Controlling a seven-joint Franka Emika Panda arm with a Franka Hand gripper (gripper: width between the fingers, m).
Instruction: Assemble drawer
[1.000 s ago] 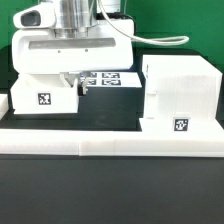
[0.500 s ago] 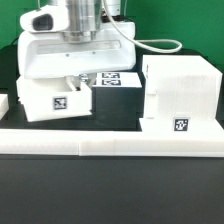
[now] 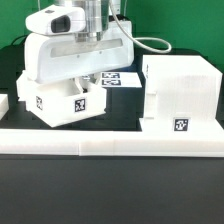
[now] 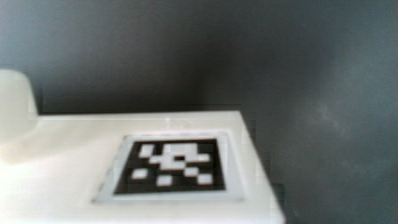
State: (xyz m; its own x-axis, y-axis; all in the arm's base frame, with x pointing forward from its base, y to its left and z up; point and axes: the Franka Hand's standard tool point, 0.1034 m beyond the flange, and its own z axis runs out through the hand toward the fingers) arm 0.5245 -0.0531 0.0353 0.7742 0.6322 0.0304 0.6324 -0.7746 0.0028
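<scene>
My gripper [image 3: 83,82] is shut on a small shallow white box [image 3: 58,103] with a black-and-white tag. It holds the box level, turned at an angle, above the dark table, in the exterior view's left half. The fingertips are mostly hidden by the box wall and the white hand. The wrist view shows the box's white face and tag [image 4: 175,165] close up, with one finger partly in sight at the left edge. The large cube-like housing [image 3: 182,92] stands at the exterior view's right, a gap away from the held box. A second small box [image 3: 3,103] shows only partly at the left edge.
The marker board [image 3: 112,78] lies flat behind the held box. The long low white border rail [image 3: 110,140] runs across the front of the table. A cable loops behind the arm.
The small box has stayed at the same height and turned more. Its tagged face now sits a little further right, and the hand has turned with it.
</scene>
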